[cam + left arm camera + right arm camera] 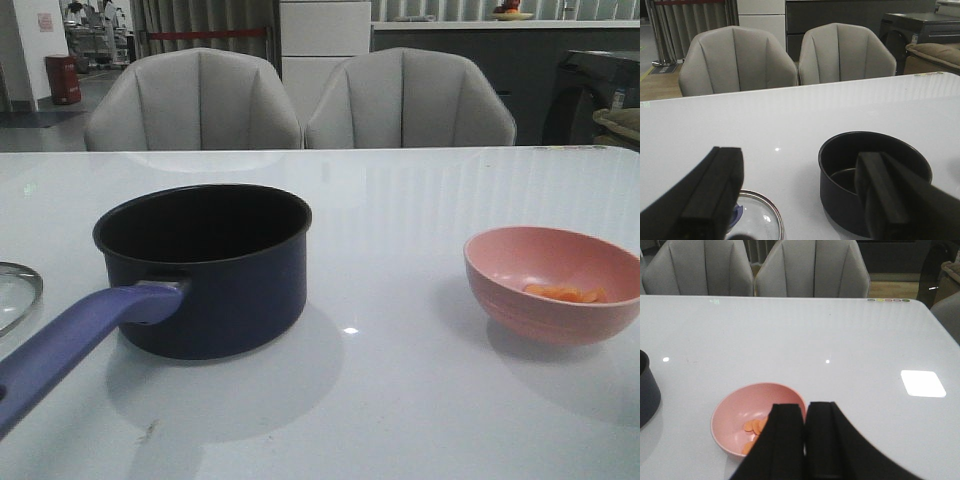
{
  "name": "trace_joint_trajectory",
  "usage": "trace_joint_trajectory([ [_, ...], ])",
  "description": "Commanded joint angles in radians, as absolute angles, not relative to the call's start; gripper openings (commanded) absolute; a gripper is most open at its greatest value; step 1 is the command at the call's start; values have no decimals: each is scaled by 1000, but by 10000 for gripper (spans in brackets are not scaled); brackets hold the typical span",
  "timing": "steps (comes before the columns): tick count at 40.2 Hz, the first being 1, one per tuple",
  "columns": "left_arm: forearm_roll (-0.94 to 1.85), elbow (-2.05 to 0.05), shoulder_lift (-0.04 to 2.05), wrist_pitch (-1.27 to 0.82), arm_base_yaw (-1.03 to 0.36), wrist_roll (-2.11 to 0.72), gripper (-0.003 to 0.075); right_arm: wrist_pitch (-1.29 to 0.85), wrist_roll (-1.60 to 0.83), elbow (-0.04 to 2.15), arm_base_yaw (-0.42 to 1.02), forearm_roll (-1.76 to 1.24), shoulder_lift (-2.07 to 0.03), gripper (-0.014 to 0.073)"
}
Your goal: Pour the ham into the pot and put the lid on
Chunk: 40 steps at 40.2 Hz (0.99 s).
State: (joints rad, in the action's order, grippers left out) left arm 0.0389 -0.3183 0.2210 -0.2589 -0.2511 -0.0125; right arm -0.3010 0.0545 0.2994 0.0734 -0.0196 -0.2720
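Note:
The dark navy pot [210, 270] stands at centre-left, its purple-blue handle [70, 340] pointing toward the near left corner; its black inside looks empty. The glass lid [15, 295] lies flat at the far left edge. Orange ham [565, 293] pieces sit in the pink bowl [555, 285] at the right. Neither gripper shows in the front view. My left gripper [800, 195] is open and holds nothing, above the table between the lid [757, 220] and the pot [860, 170]. My right gripper [806, 412] is shut and empty, just beside the bowl [740, 410] with the ham [755, 426].
Two grey padded chairs [300, 100] stand behind the far table edge. The white table [400, 400] is glossy, with a bright light patch [923, 383] to the right of the bowl. The pot's wall [647, 390] shows at the edge of the right wrist view.

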Motion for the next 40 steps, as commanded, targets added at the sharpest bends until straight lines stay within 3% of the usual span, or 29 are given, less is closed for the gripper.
trace_joint_trajectory([
  [1,40,-343,228,-180,-258,-11,522,-245,52,340,68,-21,-322,151],
  [11,42,-343,228,-181,-258,-11,522,-208,53,357,68,-28,-407,174],
  [18,42,-343,228,-181,-258,-11,522,-329,68,467,68,-76,-563,409],
  [22,42,-343,228,-181,-258,-11,522,-373,71,536,68,-113,-662,502],
  [40,42,-343,228,-181,-258,-11,522,-540,78,856,33,-135,-1199,517],
])
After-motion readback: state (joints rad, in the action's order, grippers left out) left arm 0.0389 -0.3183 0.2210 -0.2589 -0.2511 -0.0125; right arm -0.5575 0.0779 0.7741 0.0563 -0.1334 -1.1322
